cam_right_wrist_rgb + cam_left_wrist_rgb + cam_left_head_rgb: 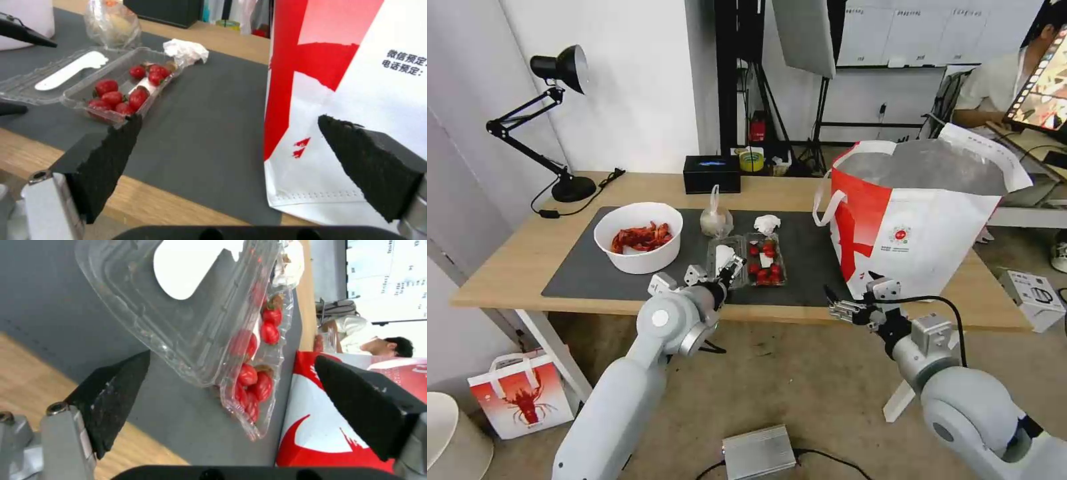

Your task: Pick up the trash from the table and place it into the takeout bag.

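Partly tool-hidden clear box [747,261] lid.

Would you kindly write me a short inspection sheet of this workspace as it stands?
Surface: wooden table with dark mat.
Job's things: bowl of shells, open tomato box, knotted bag, tissue on the mat; takeout bag upright at its right end.
Clutter: black box, tape roll.
Hands: left hand open at the box; right hand open near the takeout bag.
Cables: lamp cord.
Surroundings: desk lamp, lobster-print bag.
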Robot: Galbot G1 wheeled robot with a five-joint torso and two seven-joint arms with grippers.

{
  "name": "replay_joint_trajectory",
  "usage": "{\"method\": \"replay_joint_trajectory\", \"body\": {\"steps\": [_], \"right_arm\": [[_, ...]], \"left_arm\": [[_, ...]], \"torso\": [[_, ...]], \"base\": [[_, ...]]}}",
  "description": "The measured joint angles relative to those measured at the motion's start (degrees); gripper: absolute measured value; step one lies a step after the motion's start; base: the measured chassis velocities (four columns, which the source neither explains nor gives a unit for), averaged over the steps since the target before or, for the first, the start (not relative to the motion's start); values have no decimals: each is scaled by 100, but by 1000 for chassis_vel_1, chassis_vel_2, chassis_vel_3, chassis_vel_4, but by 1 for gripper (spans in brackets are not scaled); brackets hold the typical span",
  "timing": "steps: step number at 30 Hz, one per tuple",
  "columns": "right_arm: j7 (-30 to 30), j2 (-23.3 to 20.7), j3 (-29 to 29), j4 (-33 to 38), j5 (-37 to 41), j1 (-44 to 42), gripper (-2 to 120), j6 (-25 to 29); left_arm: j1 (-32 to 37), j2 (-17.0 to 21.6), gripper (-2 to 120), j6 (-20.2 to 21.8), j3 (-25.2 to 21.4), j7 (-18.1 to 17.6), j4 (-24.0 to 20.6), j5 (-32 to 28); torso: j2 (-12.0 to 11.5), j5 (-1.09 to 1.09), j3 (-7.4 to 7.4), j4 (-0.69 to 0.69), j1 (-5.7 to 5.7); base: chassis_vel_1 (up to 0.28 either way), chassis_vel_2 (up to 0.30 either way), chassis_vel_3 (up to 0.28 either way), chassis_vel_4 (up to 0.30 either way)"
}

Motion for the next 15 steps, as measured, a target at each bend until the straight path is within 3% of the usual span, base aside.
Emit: {"method": "replay_joint_trajectory", "body": {"steps": [15], "right_arm": [[-4,17,-3,31,-17,-27,100,5]], "left_arm": [[8,-121,100,-115,-40,22,56,54]], "torso": [[0,1,0,4,0]], "base": [[0,0,0,0]]}}
